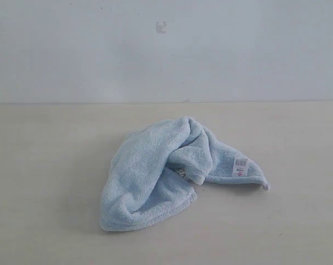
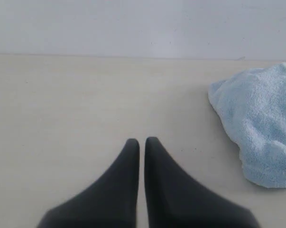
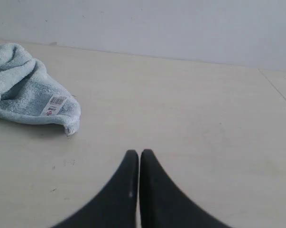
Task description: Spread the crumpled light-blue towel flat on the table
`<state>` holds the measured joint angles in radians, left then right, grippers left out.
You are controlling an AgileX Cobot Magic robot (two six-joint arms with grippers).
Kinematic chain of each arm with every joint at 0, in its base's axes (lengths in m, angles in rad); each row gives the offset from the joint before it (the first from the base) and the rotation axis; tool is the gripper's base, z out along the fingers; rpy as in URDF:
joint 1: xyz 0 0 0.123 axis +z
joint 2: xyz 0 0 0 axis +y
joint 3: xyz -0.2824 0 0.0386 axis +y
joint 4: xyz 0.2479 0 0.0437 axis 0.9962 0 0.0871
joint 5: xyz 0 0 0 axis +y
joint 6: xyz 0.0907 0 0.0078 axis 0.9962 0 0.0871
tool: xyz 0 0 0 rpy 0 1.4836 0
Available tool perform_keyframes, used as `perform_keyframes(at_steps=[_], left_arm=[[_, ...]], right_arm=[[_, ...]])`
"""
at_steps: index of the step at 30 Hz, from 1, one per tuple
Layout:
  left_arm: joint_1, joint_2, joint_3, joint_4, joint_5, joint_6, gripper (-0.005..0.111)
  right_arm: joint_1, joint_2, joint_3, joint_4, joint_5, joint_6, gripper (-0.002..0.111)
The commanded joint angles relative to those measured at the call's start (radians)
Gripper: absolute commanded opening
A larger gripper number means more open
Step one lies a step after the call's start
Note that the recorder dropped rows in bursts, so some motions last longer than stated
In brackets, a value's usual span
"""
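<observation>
The crumpled towel [image 1: 172, 171] lies heaped in the middle of the bench [image 1: 45, 176], its tag [image 1: 241, 166] corner trailing right. The left fingers [image 2: 126, 175] and right fingers [image 3: 157, 190], pressed together and empty, flank it well clear, presumably poised to reach for corners.

There is one towel [image 1: 149, 176], crumpled into a single heap, with one white tag [image 1: 241, 166] on it. It lies on one table [image 1: 45, 210], backed by one wall [image 1: 166, 49]. Two claws show: the left claw [image 2: 142, 142] and the right claw [image 3: 135, 153].
</observation>
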<state>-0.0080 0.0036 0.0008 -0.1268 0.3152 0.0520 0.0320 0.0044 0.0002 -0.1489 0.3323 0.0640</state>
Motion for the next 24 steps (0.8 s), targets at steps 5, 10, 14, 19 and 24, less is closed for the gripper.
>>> perform_keyframes(at_steps=[5,10,14,19,24], left_arm=[[-0.003,-0.004,-0.001,-0.004,-0.009,0.000,0.004],[-0.003,-0.004,-0.001,-0.004,-0.009,0.002,0.004],[-0.003,-0.004,-0.001,-0.004,-0.009,0.002,0.004],[-0.003,-0.004,-0.001,-0.004,-0.009,0.002,0.004],[-0.003,-0.004,-0.001,-0.004,-0.009,0.002,0.004]], right_arm=[[0.000,-0.004,0.000,-0.012,-0.010,-0.008,0.001],[0.000,-0.004,0.000,-0.081,-0.169,-0.107,0.001],[0.000,-0.004,0.000,-0.081,-0.372,-0.092,0.001],[0.000,-0.004,0.000,-0.030,-0.684,0.071,0.001],[0.000,-0.004,0.000,-0.033,-1.065,0.370,0.001]])
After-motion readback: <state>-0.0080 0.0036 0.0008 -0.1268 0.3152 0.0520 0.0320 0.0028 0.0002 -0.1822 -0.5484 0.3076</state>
